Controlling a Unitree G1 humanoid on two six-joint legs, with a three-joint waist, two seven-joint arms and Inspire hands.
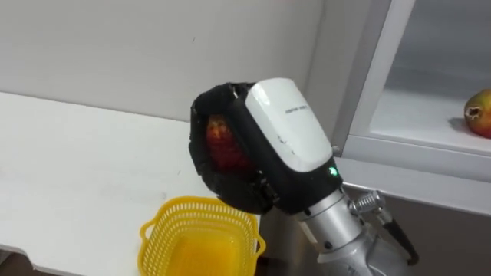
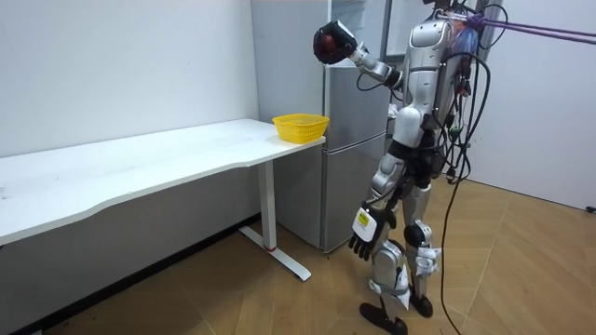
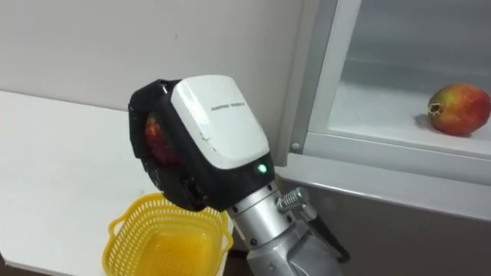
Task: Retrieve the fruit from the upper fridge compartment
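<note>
While the right hand [image 1: 288, 123] hangs in open air above the yellow basket [image 1: 157, 238] at the table's [image 1: 77, 153] end edge, its fingers are curled round a red fruit [image 1: 221, 142] mottled with yellow. A second fruit [image 3: 459, 109] lies on the fridge shelf [image 3: 376, 103]; the left hand [image 2: 361, 247] hangs loose by the thigh.

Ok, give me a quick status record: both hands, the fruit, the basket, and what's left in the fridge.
right hand: raised beside the fridge, fingers curled round a red fruit
red fruit: held high, roughly over the yellow basket, not in it
yellow basket: on the white table, at the end by the fridge
left hand: hangs by the thigh
fridge shelf: second fruit lying there
</note>
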